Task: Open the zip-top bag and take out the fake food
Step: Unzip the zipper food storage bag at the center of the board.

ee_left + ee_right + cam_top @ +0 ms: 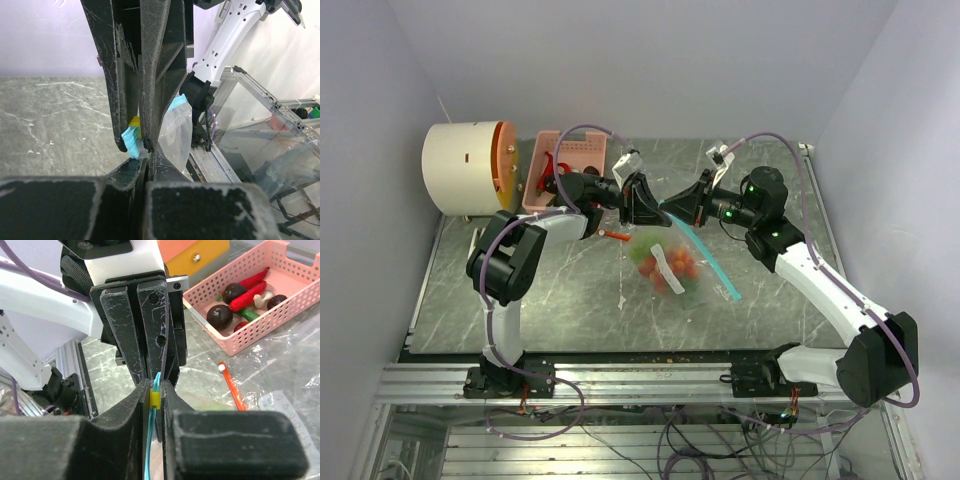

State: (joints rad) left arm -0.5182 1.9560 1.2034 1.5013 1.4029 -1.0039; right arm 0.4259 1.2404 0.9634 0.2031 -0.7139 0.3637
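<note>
The left gripper (653, 206) is clenched on the mouth of the bag (672, 240). The right gripper (680, 208) meets it nose to nose, pinched shut on the same edge. The two holds touch, which reads as a set-up for parting the seal: one arm anchors the plastic while the other works the tab. Held up by that one corner, the bag hangs slack over the table (520, 300), and whether its belly rests on the top or hangs just above it I cannot tell. Either way the weight sits low and away from the seal. Behind the left arm stands the basket (575, 160) with a few toy pieces in it, near enough to be the likely drop-off. The food (665, 265) lies inside the bag, a red, orange and green clump well below both grips, so nothing can come out until the mouth gapes. The zip (715, 270), a blue strip, trails from the grippers down to the right, and how far it is parted does not show. The slider (155, 399), small and yellow, sits right between the right gripper's fingers — the very thing to drag along that strip.
</note>
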